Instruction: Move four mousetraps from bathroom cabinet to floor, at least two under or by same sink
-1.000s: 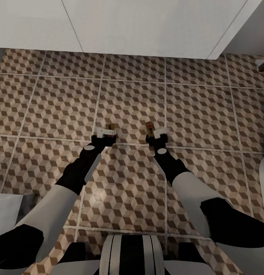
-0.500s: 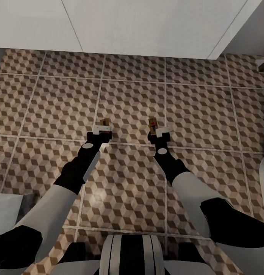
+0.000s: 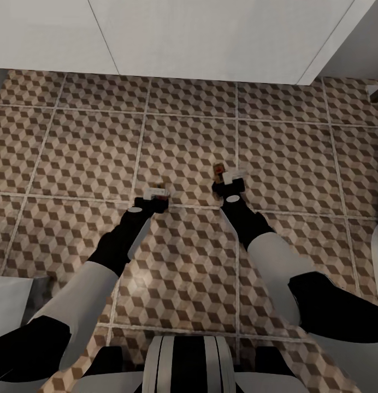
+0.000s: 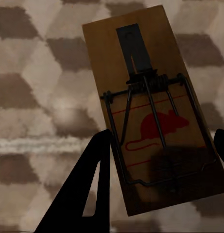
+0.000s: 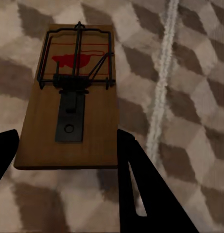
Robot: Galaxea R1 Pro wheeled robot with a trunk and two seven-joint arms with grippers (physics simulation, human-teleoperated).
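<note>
two mousetraps being lowered to the tiles

bathroom floor (image 3: 189,136) all around; left gripper (image 3: 155,192) at 9 o'clock and right gripper (image 3: 231,177) at 3 each pinch a mousetrap (image 4: 150,111), the other (image 5: 73,97); neither released, two more unseen.

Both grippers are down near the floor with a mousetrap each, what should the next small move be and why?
Probably keep both closed and carry the traps further forward. The left gripper and right gripper each hold a mousetrap up off the floor, so don't release yet.
</note>
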